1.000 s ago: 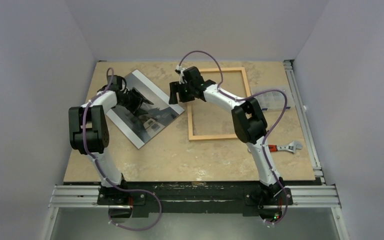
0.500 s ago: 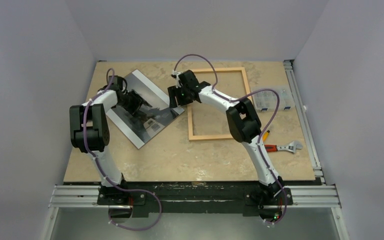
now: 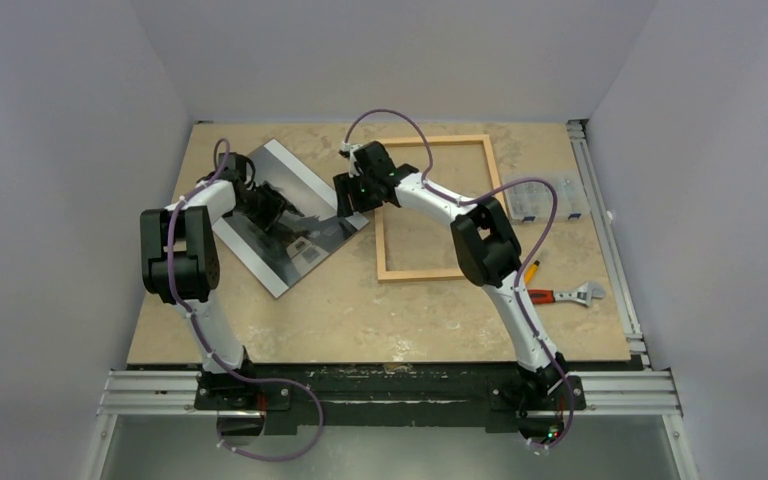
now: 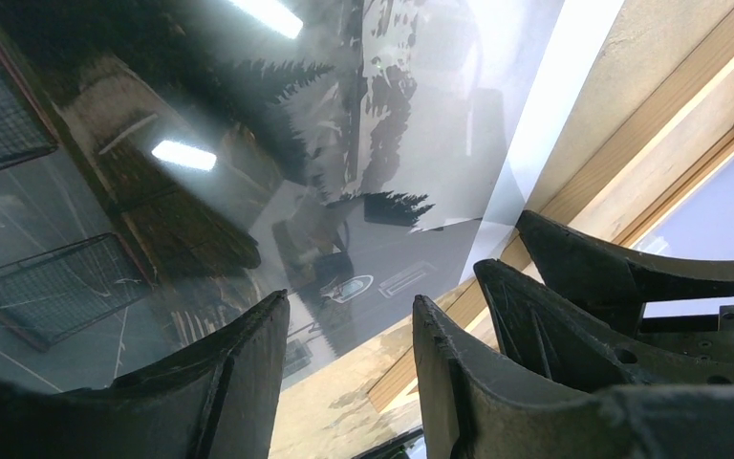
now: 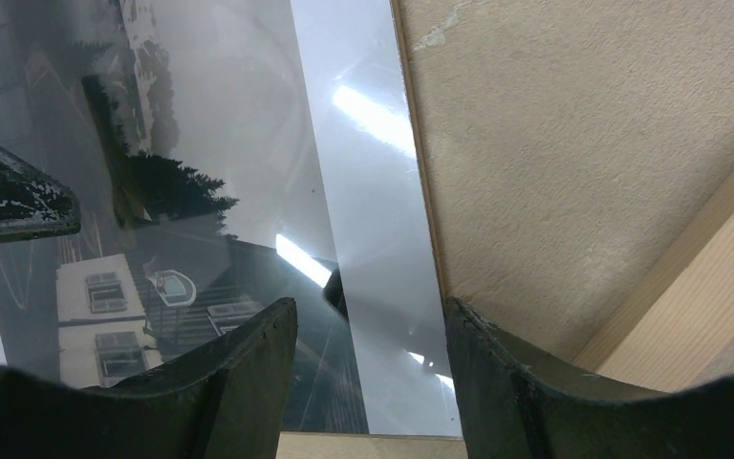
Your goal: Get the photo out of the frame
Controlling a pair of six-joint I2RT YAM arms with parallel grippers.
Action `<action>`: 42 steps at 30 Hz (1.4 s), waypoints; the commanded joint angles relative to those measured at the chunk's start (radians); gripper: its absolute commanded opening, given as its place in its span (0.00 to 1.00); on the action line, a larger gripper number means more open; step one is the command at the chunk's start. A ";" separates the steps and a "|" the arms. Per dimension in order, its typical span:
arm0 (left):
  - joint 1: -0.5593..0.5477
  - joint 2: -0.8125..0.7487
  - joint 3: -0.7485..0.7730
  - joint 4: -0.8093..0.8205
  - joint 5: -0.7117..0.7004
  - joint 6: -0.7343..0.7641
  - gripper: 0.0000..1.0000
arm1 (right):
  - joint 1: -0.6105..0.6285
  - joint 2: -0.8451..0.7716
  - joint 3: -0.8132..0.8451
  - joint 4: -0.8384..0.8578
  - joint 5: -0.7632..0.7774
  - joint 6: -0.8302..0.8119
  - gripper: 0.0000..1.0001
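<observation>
The photo (image 3: pixel 300 255) lies flat on the tabletop (image 3: pixel 360 320) at about 10 o'clock, turned at an angle, with white bands at its short ends. It is out of the frame (image 3: pixel 425 272) and just beside it. The frame lies at about 1 o'clock, and bare tabletop shows inside its light wood rails.

The left claw (image 3: pixel 272 205) hangs over the dark middle of the photo. In the left wrist view its fingers (image 4: pixel 239 373) stand apart with nothing between them. The right claw (image 3: pixel 348 195) is at the photo's 3 o'clock corner, close to the frame's left rail. In the right wrist view its fingers (image 5: pixel 248 373) are spread, and the photo's white band and edge show through the gap. They do not pinch the sheet.

A clear plastic compartment box (image 3: pixel 550 195) sits at 2 o'clock, just right of the frame. Its contents are too small to make out. A red-handled wrench (image 3: pixel 565 295) lies at 4 o'clock.
</observation>
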 commanded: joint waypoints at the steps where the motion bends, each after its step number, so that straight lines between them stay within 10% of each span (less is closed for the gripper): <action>1: 0.003 0.002 0.031 0.004 -0.002 -0.006 0.48 | 0.010 -0.059 -0.015 0.027 -0.021 0.011 0.57; 42: -0.007 -0.049 0.072 0.016 0.034 0.060 0.54 | 0.013 -0.134 -0.090 0.033 0.014 0.047 0.64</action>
